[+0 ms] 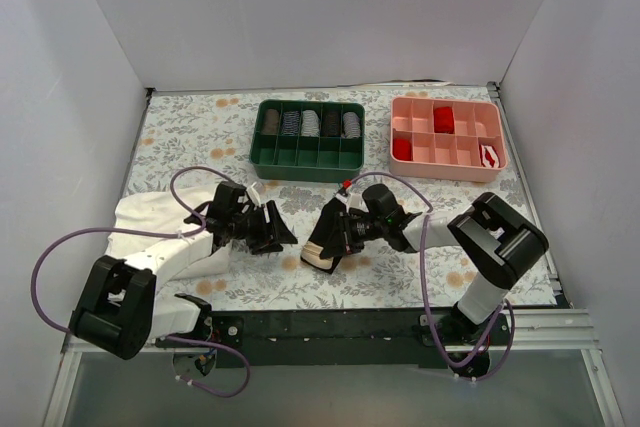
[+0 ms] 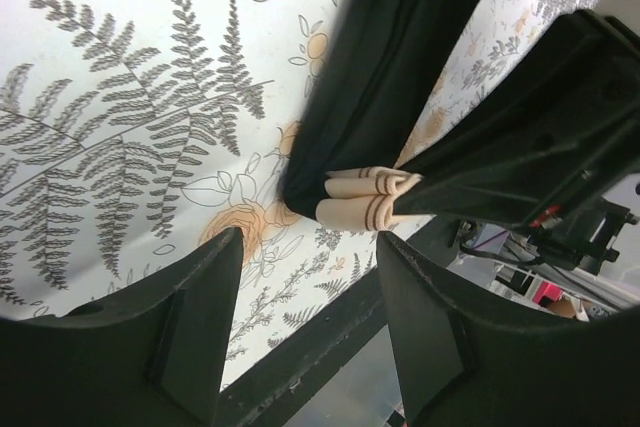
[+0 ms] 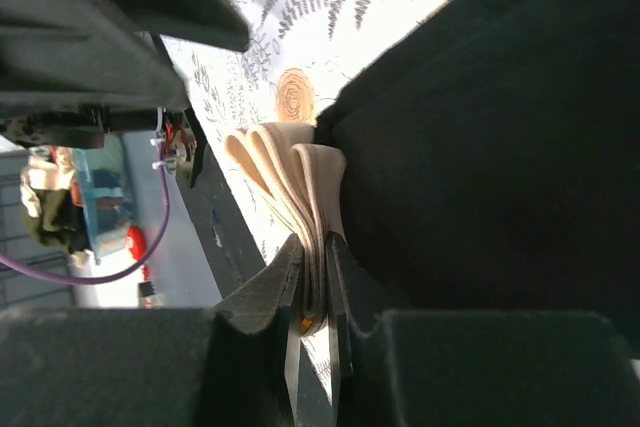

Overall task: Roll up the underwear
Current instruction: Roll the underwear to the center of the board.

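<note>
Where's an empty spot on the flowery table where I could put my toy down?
The far left corner of the table, between the wall and the green tray, is bare. So is the front strip right of the underwear. The middle is crowded: the left gripper and right gripper meet there, beside the white cloth.

black underwear point(image 1: 327, 232), beige waistband point(image 2: 365, 197)

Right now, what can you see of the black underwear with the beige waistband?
The black soft-fabric underwear with a pale beige, thin-striped waistband is folded into a narrow bundle, its waistband stacked in several layers at the near end. The right pincer is shut on those layers. It is mid-table over the floral tablecloth; the left pincer hangs open beside it, not touching.
</note>
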Available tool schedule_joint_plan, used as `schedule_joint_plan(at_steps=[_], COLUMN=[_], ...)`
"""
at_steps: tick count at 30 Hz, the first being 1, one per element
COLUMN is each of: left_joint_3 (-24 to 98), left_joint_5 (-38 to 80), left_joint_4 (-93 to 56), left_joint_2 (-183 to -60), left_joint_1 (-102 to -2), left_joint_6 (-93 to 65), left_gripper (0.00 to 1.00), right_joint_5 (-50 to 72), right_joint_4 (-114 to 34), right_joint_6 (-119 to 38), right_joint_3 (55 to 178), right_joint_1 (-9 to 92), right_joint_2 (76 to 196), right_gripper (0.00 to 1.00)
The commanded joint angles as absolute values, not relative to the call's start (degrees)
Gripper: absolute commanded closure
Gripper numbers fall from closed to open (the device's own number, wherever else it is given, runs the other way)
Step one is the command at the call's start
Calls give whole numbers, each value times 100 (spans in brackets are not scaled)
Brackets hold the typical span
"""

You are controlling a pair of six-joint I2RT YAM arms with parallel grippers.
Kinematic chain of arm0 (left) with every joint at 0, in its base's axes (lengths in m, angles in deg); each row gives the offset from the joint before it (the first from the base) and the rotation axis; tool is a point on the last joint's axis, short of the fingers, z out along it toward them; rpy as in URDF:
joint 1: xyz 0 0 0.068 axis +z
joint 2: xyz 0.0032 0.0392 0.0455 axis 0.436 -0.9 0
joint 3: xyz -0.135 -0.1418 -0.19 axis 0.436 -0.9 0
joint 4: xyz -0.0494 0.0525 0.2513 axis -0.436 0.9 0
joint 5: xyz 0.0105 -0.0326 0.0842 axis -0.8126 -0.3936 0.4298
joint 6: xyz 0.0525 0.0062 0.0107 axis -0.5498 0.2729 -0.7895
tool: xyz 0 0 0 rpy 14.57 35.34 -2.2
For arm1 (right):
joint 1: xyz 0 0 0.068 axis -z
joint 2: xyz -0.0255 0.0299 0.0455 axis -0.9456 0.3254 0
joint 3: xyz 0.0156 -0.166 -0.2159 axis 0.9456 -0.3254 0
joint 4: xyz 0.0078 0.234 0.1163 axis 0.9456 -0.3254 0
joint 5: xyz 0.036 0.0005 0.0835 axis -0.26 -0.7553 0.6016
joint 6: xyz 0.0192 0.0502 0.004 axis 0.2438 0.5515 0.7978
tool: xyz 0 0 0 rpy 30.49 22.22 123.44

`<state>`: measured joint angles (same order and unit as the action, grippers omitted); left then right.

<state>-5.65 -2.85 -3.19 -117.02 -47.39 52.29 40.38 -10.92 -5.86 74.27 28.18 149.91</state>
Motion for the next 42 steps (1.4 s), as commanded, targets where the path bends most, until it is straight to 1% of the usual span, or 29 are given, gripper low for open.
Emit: schedule_joint_plan(at_steps=[1,9,11,15,26,31,35,38,39,41,42], left_joint_3=[-673,-831,-840,-911,-946,-955,-1121,-1192,-1183,-1166,-1148], left_joint_5=[-463,-376,-183,-50,38,-6,46,99,99,152,152], left_joint_4=[-675,-1106,-1211,-1580,-2371,-2592,-2671,-2671,-2662,-2618,-2592], left_joint_2=[-11353,-11448,-11615,-11888,-12723,-13135,-13224,-13373,-13435,-13627,-13681], left_joint_1=[-4861,-5273,-5414,-5660,-5670,-5670,-5670,-5670,-5670,-5670,-5670], left_joint_6=[5273,5352,5370,5388,5054,4931,4922,4957,4957,4992,5010], left_gripper=[45,45,45,45,48,55,62,68,69,70,71], right_joint_5=[4247,4608,4756,4819,5003,5030,5047,5056,5056,4995,4969], right_joint_4=[-812,-724,-584,-793,-1497,-1673,-1673,-1498,-1480,-1497,-1611], right_joint_6=[-238,43,105,53,-501,-589,-598,-598,-633,-756,-948], right_joint_3=[7413,7439,7457,7571,8002,8151,8204,8160,8143,8108,8090], right_joint_1=[2926,3242,3286,3330,3418,3436,3445,3445,3445,3436,3436], right_joint_2=[15286,15708,15805,15884,16112,16122,16104,15973,15911,15640,15516], right_gripper=[89,89,89,88,87,86,86,81,76,70,62])
